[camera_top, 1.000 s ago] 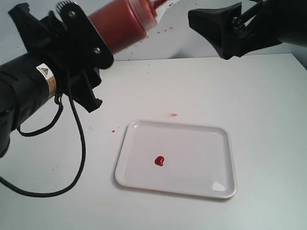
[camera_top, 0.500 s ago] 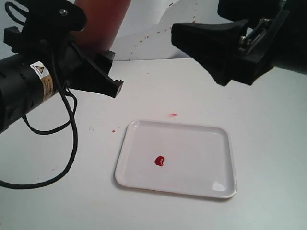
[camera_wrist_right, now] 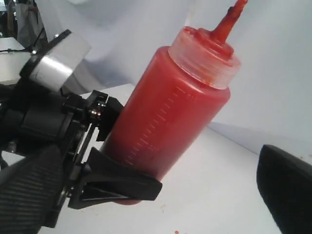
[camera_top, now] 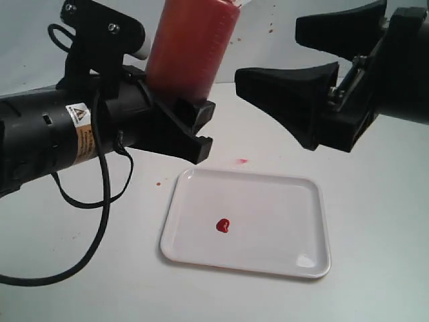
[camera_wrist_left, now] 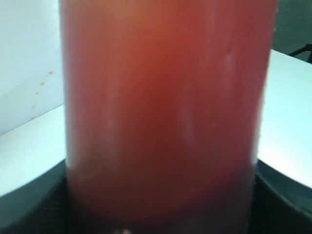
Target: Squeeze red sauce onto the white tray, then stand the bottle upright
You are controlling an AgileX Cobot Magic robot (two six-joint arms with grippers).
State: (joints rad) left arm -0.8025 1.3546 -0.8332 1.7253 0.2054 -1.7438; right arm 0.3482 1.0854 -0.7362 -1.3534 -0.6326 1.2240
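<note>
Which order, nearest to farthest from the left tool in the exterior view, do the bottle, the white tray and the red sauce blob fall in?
1. bottle: clamped in the left tool, upper left of the view.
2. white tray: on the table, its left corner just below the tool.
3. red sauce: small blob mid-tray, beyond that corner.

The table (camera_top: 375, 221) is a plain white top that runs back to a pale backdrop on the far side. A white tray (camera_top: 281, 194) lies flat on it, a little right of the middle and toward the near side, its long sides running left to right and slightly skewed. Just beyond the tray's far rim there is a small pinkish smear (camera_top: 242, 161). A few tiny red specks (camera_top: 159, 182) dot the table off the tray's far-left corner. At near left a black cable (camera_top: 106, 208) hangs in a loop from the left arm.
</note>
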